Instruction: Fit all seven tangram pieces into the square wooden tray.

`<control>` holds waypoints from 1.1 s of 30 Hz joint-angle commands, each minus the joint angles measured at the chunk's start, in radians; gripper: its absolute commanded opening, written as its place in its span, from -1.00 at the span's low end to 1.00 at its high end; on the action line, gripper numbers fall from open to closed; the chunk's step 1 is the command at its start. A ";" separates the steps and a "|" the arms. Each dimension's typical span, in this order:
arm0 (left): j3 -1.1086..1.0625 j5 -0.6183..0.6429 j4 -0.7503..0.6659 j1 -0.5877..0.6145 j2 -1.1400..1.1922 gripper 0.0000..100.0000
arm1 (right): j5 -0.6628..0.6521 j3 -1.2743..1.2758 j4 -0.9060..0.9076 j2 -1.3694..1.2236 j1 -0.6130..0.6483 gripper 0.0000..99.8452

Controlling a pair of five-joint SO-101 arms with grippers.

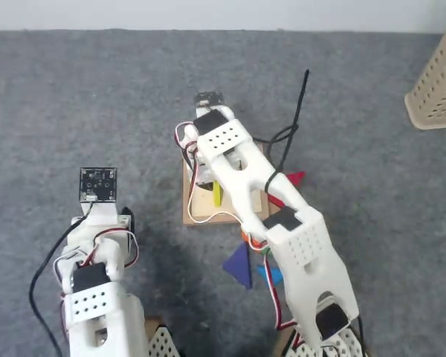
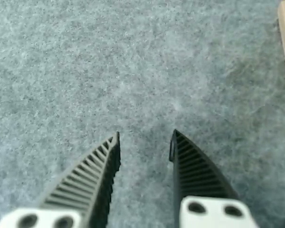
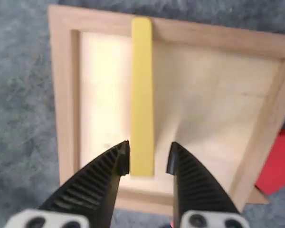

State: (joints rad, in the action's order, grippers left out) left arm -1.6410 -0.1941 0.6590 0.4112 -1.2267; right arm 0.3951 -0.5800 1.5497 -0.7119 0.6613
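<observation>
The right arm's claw is hovering over the square wooden tray. Its jaws are standing narrowly apart on either side of the near end of a yellow wooden tangram piece and gripping nothing; one finger is nearly brushing the piece while the other is standing clear. The yellow piece is showing as a narrow strip inside the tray, its far end overlapping the tray's rim. A red flat piece is lying just outside the tray's corner, and a dark blue triangle is sitting near the tray on the grey-carpeted table. The left arm's claw is hanging off to the side of the tray, moderately open and empty.
</observation>
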 commanded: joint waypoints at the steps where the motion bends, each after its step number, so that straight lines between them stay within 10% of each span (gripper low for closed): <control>1: 0.004 -0.006 -0.026 0.005 -0.020 -0.66 | -0.107 -0.055 0.064 0.179 -0.030 -0.84; 22: 0.004 -0.006 -0.026 0.005 -0.020 -0.66 | -0.341 0.018 0.067 0.378 -0.243 -0.99; 33: 0.004 -0.006 -0.026 0.005 -0.020 -0.66 | -0.345 0.744 -0.579 0.687 -0.091 -0.99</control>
State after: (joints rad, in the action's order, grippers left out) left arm -1.6410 -0.1941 0.6590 0.4112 -1.2267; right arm 0.0698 -0.0031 1.2029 -0.1274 0.5002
